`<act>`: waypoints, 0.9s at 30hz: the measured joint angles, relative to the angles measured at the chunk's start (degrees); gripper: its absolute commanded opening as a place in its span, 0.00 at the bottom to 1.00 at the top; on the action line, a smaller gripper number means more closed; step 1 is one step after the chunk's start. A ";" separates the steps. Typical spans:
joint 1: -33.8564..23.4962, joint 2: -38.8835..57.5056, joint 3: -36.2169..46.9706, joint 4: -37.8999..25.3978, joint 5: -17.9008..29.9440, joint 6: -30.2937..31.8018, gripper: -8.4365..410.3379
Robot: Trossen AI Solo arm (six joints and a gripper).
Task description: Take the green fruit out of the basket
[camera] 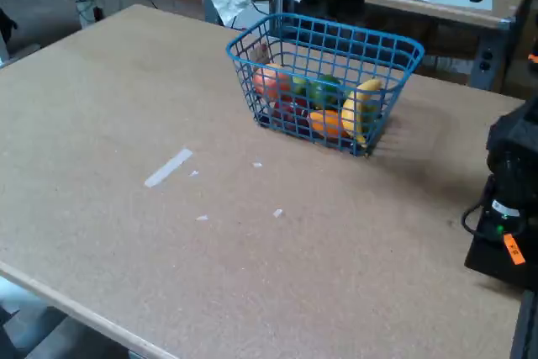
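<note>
Nothing of the job looks done yet: the green fruit (325, 90) sits inside the blue basket (380, 45), toward the middle, seen only through the wire grid. It lies among other pieces: a reddish fruit (271, 81) at the left end, an orange one (326, 123) low at the front, a banana (361, 108) standing at the right end and something dark red (292, 107) below. The basket stands on the far part of the worktop (168, 250), with bits of pale tape (168, 166) well apart from it. Reaching in, gripping and lifting out are all left to do.

The pincer cannot be made out; dark machinery shows behind the basket at the top edge, cut off, so whether it is open or holding anything I cannot tell. The green patch may include a smaller, brighter piece beside it, but the mesh and blur make that uncertain.
</note>
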 measured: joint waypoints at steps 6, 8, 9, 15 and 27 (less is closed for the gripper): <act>-4.37 0.00 0.35 -2.27 -0.39 4.42 0.98; -6.32 0.00 0.35 -2.89 -1.66 4.57 0.98; -7.34 0.00 0.35 -3.02 -2.25 4.57 0.98; -14.32 0.00 0.35 -3.58 -7.50 4.76 0.98; -21.46 7.48 7.98 -17.35 -12.37 10.82 0.98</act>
